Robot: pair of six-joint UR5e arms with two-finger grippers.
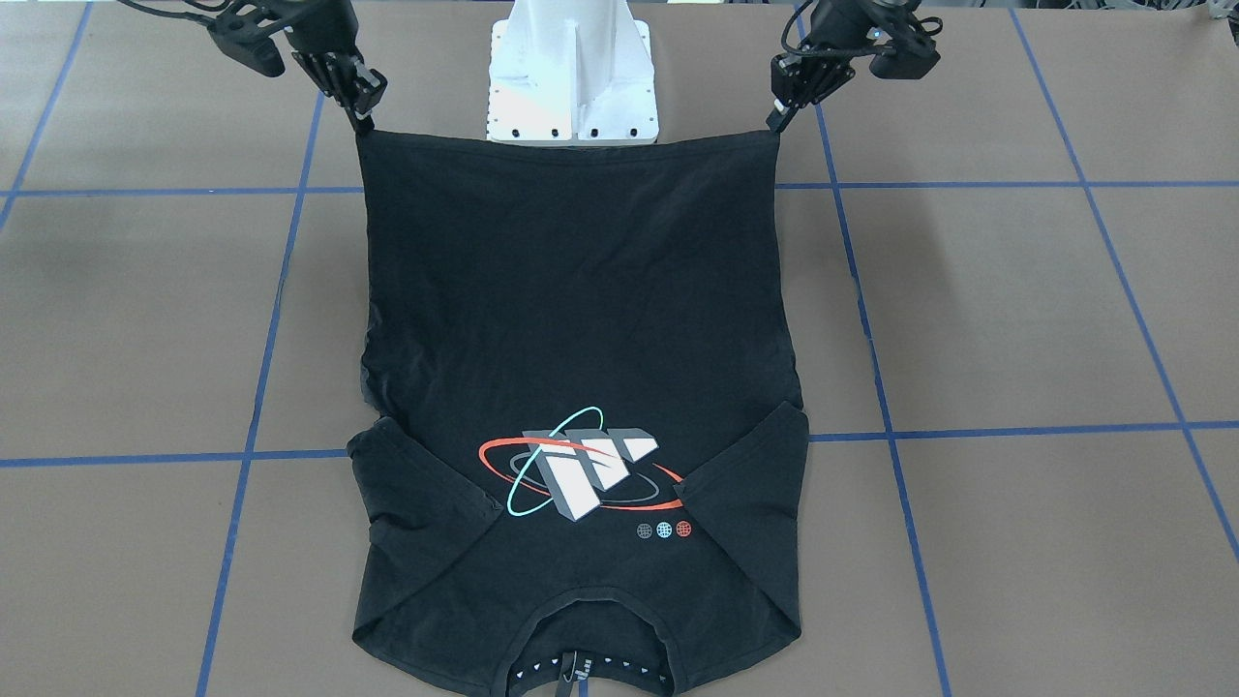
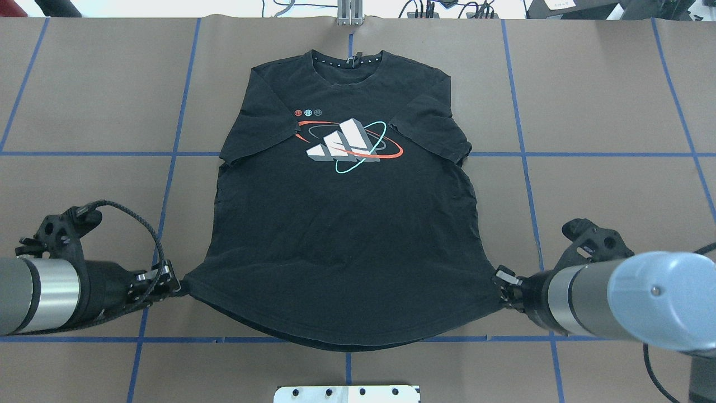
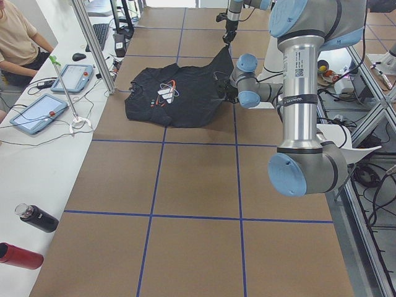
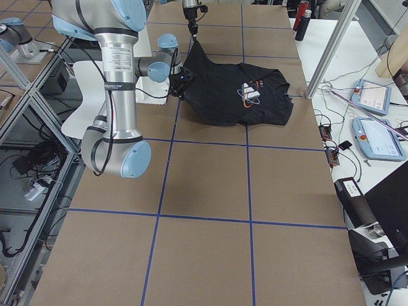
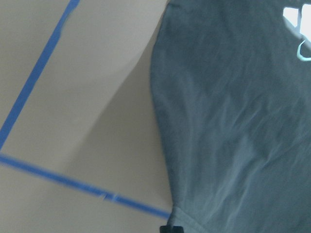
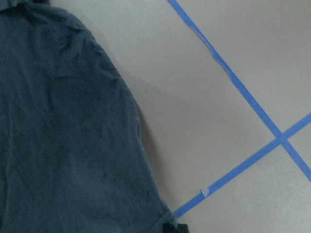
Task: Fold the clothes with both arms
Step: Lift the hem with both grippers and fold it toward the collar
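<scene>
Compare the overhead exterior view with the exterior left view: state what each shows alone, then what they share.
Overhead only: both hem corners plainly pinched, by the left gripper and right gripper. Exterior left only: the T-shirt hem raised off the table, plus a person, two tablets and two bottles at the side bench. Both: the shirt lies print up, collar end flat.

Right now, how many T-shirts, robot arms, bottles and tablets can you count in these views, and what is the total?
T-shirts: 1, the T-shirt
Arms: 2, the left arm and the right arm
Bottles: 2, the black bottle and the red bottle
Tablets: 2, the near tablet and the far tablet, as seen from the robot's left
Total: 7
</scene>
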